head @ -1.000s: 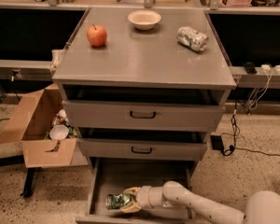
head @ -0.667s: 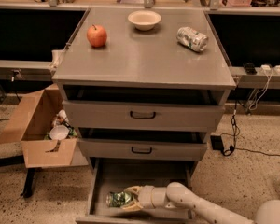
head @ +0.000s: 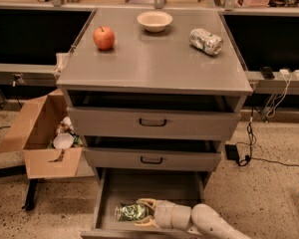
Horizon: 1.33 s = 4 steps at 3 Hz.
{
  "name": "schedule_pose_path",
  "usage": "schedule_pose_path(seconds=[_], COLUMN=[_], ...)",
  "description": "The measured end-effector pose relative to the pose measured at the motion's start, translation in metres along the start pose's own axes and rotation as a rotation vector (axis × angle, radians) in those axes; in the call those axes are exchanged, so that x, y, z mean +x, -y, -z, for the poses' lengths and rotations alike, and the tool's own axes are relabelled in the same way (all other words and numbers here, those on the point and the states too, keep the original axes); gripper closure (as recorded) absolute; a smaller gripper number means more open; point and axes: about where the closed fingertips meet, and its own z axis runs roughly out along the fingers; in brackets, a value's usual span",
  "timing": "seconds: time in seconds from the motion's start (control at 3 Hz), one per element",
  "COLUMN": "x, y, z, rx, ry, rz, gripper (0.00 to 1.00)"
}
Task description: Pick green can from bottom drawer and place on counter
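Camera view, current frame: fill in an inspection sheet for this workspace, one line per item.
Surface: the counter carries three things, and none of them is the green can.
Job's things: the green can is held in the gripper, raised above the floor of the open bottom drawer.
Clutter: an apple, a bowl and a silver-white can lying on its side, all on the counter.
Grippers: the gripper is lifting the green can from the bottom drawer; its arm comes in from the lower right.
Cables: a black cable hangs right of the cabinet, by an adapter on the floor.
Surroundings: an open cardboard box with rubbish stands left of the cabinet.
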Motion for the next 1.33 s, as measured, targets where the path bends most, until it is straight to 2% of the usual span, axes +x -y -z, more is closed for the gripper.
schedule_pose_path(seconds=[0.33,0.67,1.0,1.33], x=[0.0,-0.011,-0.054,-0.092], y=[0.0,0.009,0.035,0.054], z=[0.0,0.013,0.063,0.112], rx=[0.0,0.02,0.071,0.12], ry=[0.0,0.042,0.129,0.181], rz=[0.0,-0.016,-0.044,-0.032], gripper=[1.0,1.0,1.0,1.0])
